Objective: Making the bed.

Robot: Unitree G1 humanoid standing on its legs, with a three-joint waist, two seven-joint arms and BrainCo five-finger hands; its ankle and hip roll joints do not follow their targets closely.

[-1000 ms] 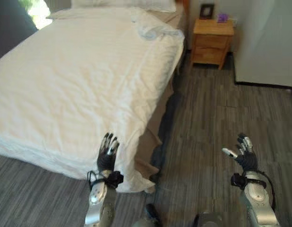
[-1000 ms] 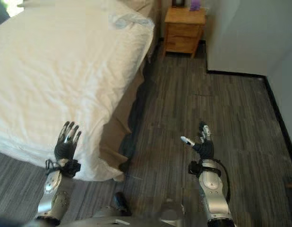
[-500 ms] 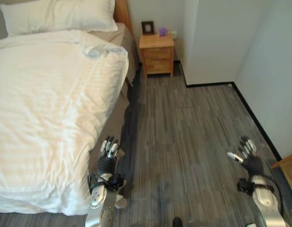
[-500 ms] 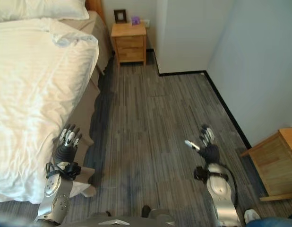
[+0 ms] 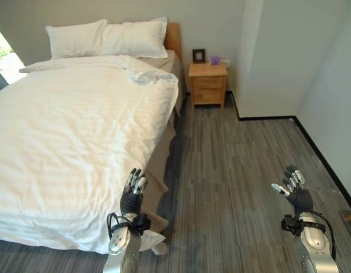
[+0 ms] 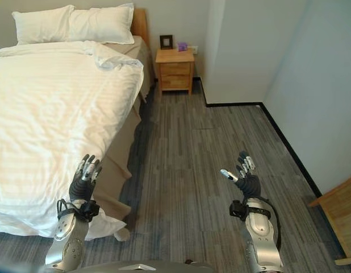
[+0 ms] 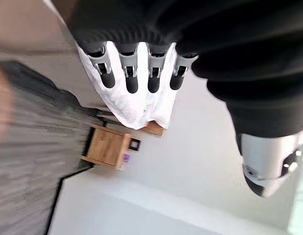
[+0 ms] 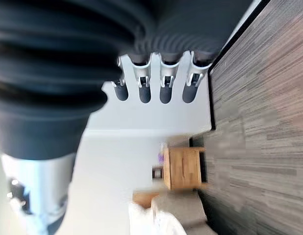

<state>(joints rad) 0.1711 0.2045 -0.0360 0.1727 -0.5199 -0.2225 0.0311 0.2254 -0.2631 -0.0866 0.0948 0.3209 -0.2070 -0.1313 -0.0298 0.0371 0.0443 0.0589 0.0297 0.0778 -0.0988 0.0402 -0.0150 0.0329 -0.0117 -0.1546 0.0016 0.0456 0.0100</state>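
A bed with a white duvet (image 5: 73,125) fills the left of the eye views. Two white pillows (image 5: 107,38) lie at its head against a wooden headboard. The duvet's top corner (image 5: 147,77) is rumpled and folded, baring a beige sheet (image 5: 167,60). A beige bed skirt (image 5: 158,165) shows along the side. My left hand (image 5: 132,196) is held up open beside the bed's near corner, touching nothing. Over the floor to the right, my right hand (image 5: 293,190) is also open and empty. Each wrist view shows straight fingers (image 7: 132,73) (image 8: 151,81).
A wooden nightstand (image 5: 207,83) with a small picture frame (image 5: 199,55) and a purple object (image 5: 214,60) stands beside the headboard. A grey wall corner (image 5: 260,62) juts out on the right. Grey plank floor (image 5: 232,165) runs between bed and wall. A wooden furniture edge (image 6: 341,210) sits far right.
The camera has swung and lifted, so most of the bed, the pillows and nightstand now show. Both hands stay raised and open, holding nothing.
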